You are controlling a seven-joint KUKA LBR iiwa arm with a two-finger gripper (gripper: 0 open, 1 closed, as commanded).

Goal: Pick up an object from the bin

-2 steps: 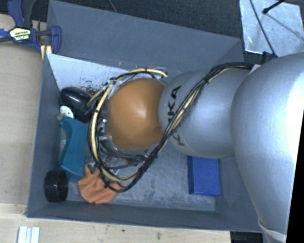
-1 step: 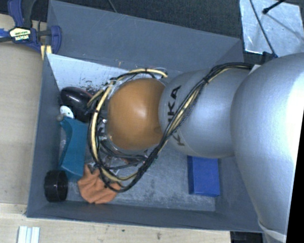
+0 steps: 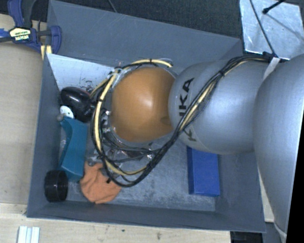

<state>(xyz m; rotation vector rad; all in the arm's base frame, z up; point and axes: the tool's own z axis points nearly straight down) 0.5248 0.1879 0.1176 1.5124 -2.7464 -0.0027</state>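
My gripper (image 3: 118, 154) shows as a bit of metal body under the arm's wrist, low over the left half of the bin. An orange crumpled cloth-like lump (image 3: 99, 187) lies just below it near the bin's front wall. To its left lies a long teal-blue object (image 3: 73, 147) with a white end (image 3: 66, 113). A glossy black rounded thing (image 3: 75, 101) sits at that object's far end, partly under the wrist.
A black cylinder (image 3: 56, 185) stands in the front left corner. A flat blue rectangular block (image 3: 204, 172) lies at the right of the bin floor. The arm and its cabled wrist hang over the bin's middle and right, hiding what is beneath.
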